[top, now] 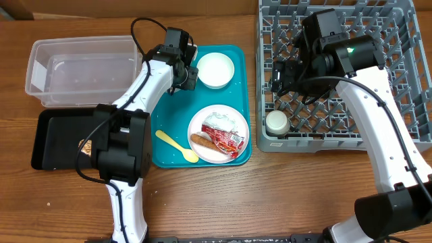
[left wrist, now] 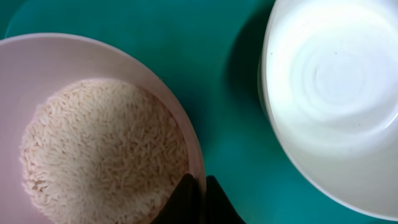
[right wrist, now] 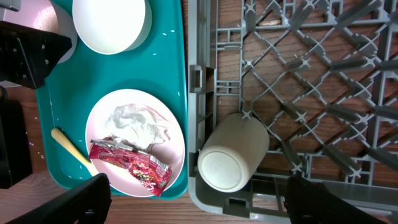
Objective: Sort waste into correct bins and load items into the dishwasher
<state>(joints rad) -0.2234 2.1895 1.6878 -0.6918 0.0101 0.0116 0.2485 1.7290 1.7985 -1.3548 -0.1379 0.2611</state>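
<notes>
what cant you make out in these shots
Pale pink bowl of white rice: overhead, all but hidden beneath the left gripper.
Shallow black rectangular tray: overhead, the left arm covers its right part; only a brown scrap peeks out.
Large square grey plastic dish rack: overhead, the right arm hides its middle.
Small white cup: right wrist view shows only base and side; inside unseen.

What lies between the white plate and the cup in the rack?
The teal tray's rim and the grey rack's side wall lie between plate and cup, seen clearly in the right wrist view.
</notes>
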